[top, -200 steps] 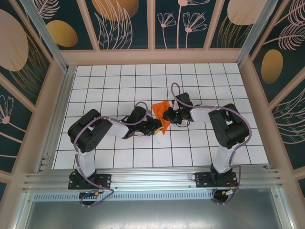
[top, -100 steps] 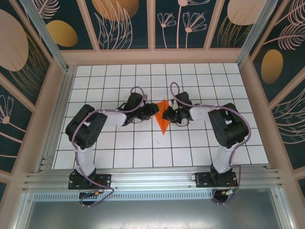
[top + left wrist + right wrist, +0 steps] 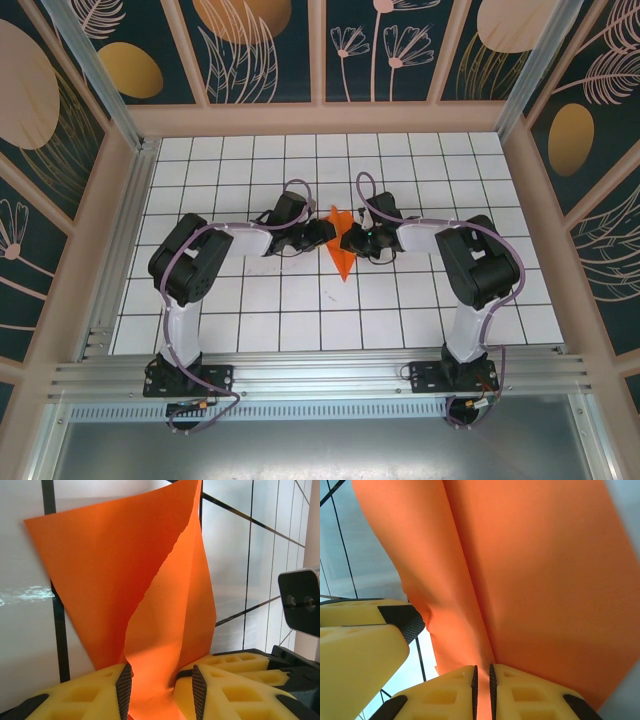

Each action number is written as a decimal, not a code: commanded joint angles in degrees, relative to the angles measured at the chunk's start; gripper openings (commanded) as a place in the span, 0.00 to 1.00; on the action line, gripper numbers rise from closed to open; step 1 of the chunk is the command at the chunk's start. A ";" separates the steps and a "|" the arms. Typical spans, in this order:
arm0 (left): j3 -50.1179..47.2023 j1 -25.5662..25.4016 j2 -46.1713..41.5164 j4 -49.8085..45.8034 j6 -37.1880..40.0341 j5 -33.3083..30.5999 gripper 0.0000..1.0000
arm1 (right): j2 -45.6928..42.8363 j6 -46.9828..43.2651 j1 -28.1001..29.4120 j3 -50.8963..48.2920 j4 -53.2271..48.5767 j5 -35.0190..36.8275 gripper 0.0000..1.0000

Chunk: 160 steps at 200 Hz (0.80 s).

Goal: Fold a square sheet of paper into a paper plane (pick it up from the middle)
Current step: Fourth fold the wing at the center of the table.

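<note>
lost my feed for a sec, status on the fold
Status: right gripper shut on the orange paper; left gripper open, jaws astride it. Paper creased, between the two. Grippers crowd each other.

– where is there room to pass?
– tabletop (image 3: 300,320) lies bare at 12 and 6 of the orange paper (image 3: 341,258); the left tool (image 3: 326,236) blocks 9, the right tool (image 3: 348,241) blocks 3.
</note>
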 commanded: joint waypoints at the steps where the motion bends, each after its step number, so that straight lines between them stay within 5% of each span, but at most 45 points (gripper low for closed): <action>1: 1.43 -0.05 0.31 -3.29 3.33 0.06 0.40 | 1.14 -1.25 0.44 1.93 -1.43 0.98 0.16; 81: -1.88 -0.01 -6.26 -1.85 4.83 -6.92 0.47 | 1.46 -1.25 0.76 1.98 -1.88 2.07 0.16; 160: -1.43 -0.14 -2.80 1.88 6.03 -0.30 0.46 | 1.86 -1.16 1.05 2.43 -2.29 2.35 0.16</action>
